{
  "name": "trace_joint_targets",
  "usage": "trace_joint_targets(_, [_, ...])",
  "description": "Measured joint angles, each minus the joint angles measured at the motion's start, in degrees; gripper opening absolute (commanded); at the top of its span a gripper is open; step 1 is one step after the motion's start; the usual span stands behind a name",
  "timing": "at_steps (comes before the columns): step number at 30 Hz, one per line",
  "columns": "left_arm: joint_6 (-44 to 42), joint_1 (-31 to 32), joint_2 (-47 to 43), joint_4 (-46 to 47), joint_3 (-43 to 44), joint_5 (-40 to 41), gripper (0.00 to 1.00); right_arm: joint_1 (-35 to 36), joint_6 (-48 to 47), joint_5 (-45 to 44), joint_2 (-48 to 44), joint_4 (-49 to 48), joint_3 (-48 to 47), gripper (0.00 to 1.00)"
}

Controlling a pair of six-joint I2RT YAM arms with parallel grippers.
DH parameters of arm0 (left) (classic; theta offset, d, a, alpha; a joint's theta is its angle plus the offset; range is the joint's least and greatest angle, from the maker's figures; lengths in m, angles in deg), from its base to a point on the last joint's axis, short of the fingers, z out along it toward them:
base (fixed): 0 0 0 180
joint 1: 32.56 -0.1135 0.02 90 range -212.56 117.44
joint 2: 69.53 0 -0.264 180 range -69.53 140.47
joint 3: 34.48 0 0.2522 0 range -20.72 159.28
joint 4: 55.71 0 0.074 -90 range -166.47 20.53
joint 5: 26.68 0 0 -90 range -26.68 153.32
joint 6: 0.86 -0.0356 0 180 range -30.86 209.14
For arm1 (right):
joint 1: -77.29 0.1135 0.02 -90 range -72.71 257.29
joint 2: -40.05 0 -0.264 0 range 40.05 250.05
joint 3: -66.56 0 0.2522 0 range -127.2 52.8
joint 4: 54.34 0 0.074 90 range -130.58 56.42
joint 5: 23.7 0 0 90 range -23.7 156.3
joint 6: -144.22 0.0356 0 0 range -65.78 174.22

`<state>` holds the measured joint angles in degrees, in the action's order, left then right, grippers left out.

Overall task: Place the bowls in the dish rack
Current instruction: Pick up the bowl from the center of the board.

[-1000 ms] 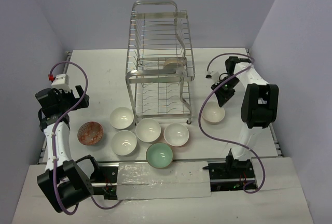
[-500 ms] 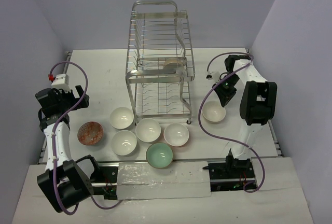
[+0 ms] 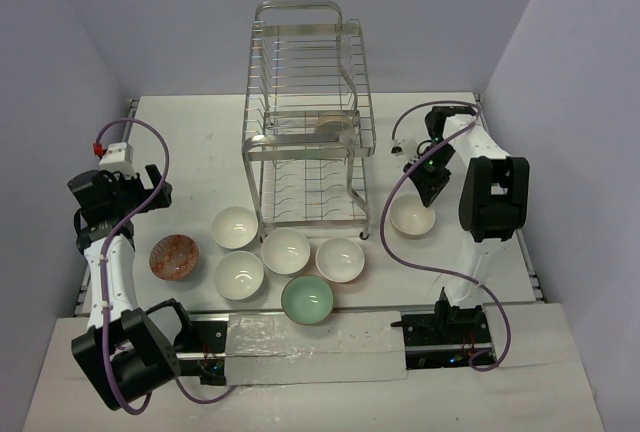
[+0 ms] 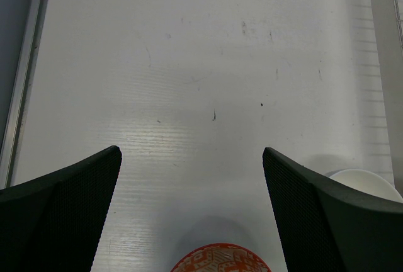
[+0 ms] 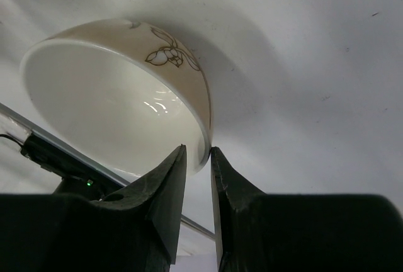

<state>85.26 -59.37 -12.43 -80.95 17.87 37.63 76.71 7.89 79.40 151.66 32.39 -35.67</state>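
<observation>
My right hand (image 5: 196, 158) is partly open around the rim of a cream bowl (image 5: 113, 96). One finger is inside the rim and the other is outside, with the thin wall of the bowl between them. This bowl has a small flower drawn on its outer side and is white inside. In the top view the cream bowl (image 3: 412, 218) is toward the right edge of the counter (image 3: 200, 142), just beside the near right foot of the dish rack (image 3: 308, 122). I cannot tell if its bottom touches the counter or hangs a little above it.

My left hand (image 4: 190, 151) has its fingers wide apart and holds nothing. It hovers near the left edge of the counter. Below it, in its wrist view, I see the orange-red bowl (image 4: 220, 258) and, to the right, part of a white bowl (image 4: 365, 181).

The dish rack stands in the middle of the counter, toward the far edge. One pale bowl (image 3: 335, 124) sits on edge among its wires, in the upper tier as far as I can tell.

Between the rack and the near edge there are four white bowls (image 3: 286, 251) close together. The mint green bowl (image 3: 307, 300) is nearest to the near edge, and the orange-red bowl is on the left of the group.
</observation>
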Motion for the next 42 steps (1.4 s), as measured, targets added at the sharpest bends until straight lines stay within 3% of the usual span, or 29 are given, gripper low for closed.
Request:
trace_joint_targets(14, [0.0,0.0,0.0,0.0,0.0,-0.3,0.99,1.9,0.4,-0.3,1.2,-0.8,0.9,0.29])
trace_joint_targets(27, [0.0,0.0,0.0,0.0,0.0,-0.5,0.99,1.9,1.0,-0.8,2.4,-1.4,1.4,0.16])
trace_joint_targets(33, [0.0,0.0,0.0,0.0,0.0,-0.5,0.99,1.9,1.0,-0.8,2.4,-1.4,1.4,0.0])
trace_joint_targets(42, [0.0,0.0,0.0,0.0,-0.1,-0.5,0.99,1.9,1.0,-0.6,2.4,-1.6,1.4,0.0])
